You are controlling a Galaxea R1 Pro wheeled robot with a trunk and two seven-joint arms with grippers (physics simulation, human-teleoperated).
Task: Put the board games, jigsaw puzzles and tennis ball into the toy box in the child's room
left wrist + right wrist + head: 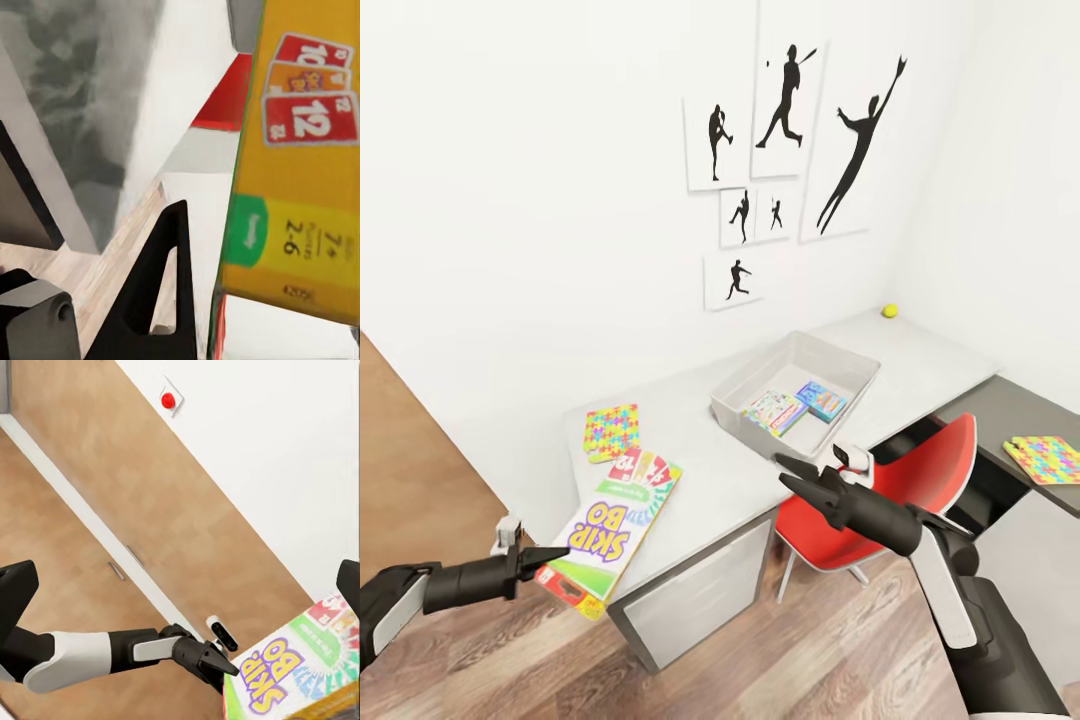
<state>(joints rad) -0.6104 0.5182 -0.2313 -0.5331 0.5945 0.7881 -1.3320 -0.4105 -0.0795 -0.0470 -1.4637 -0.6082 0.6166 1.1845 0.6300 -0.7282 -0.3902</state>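
Status: two board games (796,407) are already seen lying inside the toy box (735,388) on the table (920,350).

A third board game, the Skip-Bo box (615,525), is held by the left claw (550,555), which is clenched on its lower edge. The box is tilted over the near corner of the table, well short of the toy box. In the left wrist view the yellow back of the box (300,165) is seen just beside one dark finger (161,292).

The right claw (792,476) is released and holds nothing; it hangs above the red chair (920,480), near the toy box's front wall.

Still outside the box:
- one jigsaw puzzle (610,432) flat on the table, just behind the held game
- a second jigsaw puzzle (1046,459) on the darker lower surface at the far right
- the tennis ball (890,311) at the table's back, by the wall

Judged progress: two of six items stowed, the third in transit. The held game has to be carried across the table and let go over the toy box; puzzles and ball are left after that.
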